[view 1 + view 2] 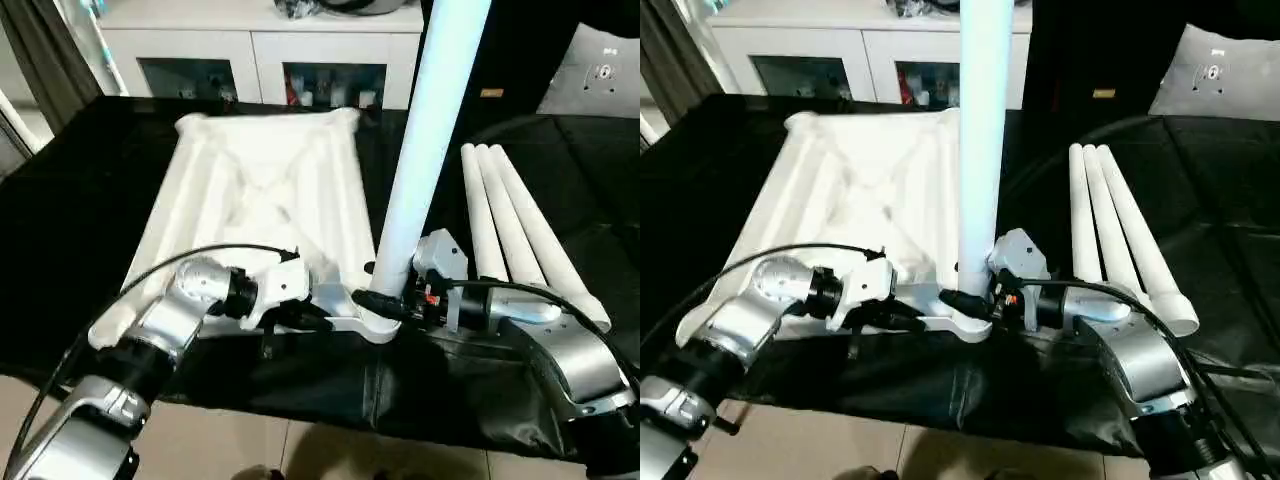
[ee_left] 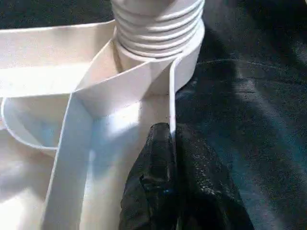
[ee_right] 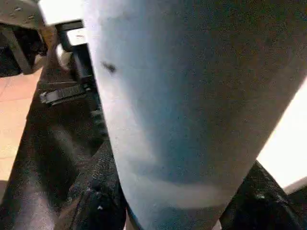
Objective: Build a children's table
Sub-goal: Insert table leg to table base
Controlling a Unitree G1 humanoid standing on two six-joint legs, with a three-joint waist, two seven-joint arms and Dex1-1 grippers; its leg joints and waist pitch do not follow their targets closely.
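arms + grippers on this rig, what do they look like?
Silver metal forearms with black wrist joints. Left gripper and right gripper each have a white housing and two textured black fingers. A black cable loops along each arm; a small red mark sits by the right wrist.

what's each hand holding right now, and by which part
The right hand grips the upright leg near its bottom end, just above the corner socket. The left hand is pinched shut on the tabletop's near edge rim beside that socket.

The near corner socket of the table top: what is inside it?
An upright white leg stands in the socket, its ribbed end visible above the rim. The end's lowest part is hidden inside.
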